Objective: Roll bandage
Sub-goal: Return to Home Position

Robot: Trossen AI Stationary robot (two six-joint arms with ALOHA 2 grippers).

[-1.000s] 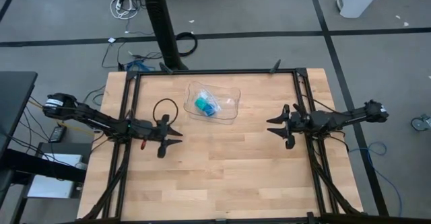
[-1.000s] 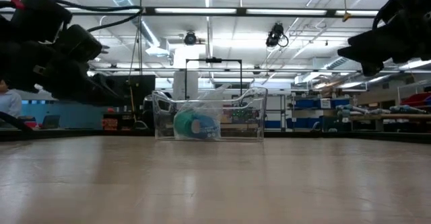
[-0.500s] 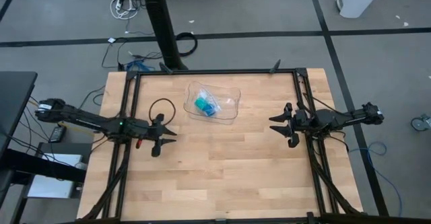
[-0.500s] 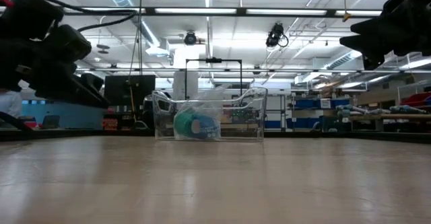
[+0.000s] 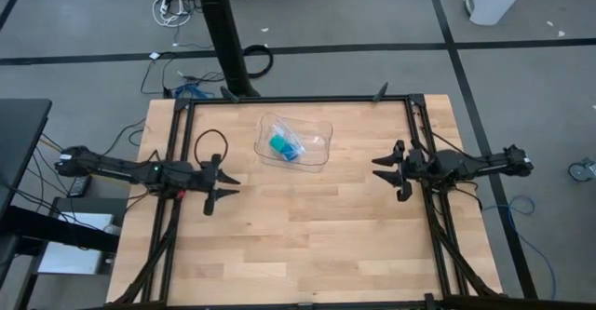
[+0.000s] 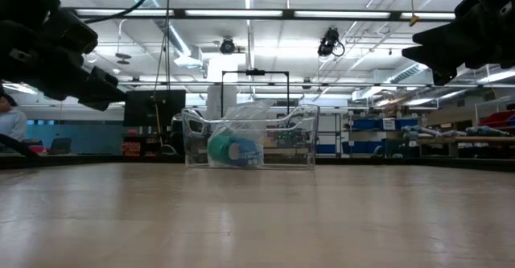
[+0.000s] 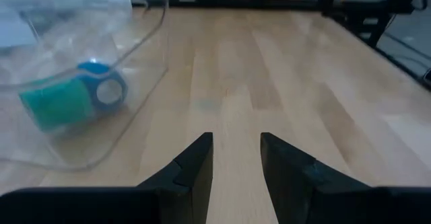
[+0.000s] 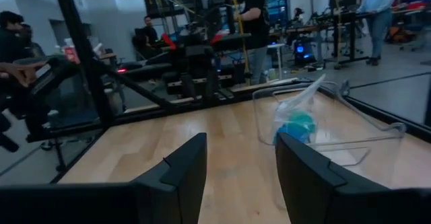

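A: Status on the bandage?

B: Rolled, inside a clear bag, sitting in the clear bin at the back middle of the table. A small blue roll touches it in the bag.

A: Grippers?

B: Left gripper is near the table's left edge, right gripper near the right edge. Both are above the wood and well apart from the bin. Wrist views show each pair of fingers parted a moderate way with nothing between them.

A: Anything that could bite us from here?

B: Two things, I'd guess. The cable loop on the left arm hangs off to the side, so it could snag the frame rail as the arm pulls in. The bag top also pokes above the bin rim in the low view, so an arm swinging past it could catch it and drag the bin. Low odds with this clearance.

A: Change versus a second ago?

B: Left gripper has backed off toward its side, further from the bin, and the cable loop went with it. Right gripper has barely shifted. Bin, bag and bandage are unmoved.
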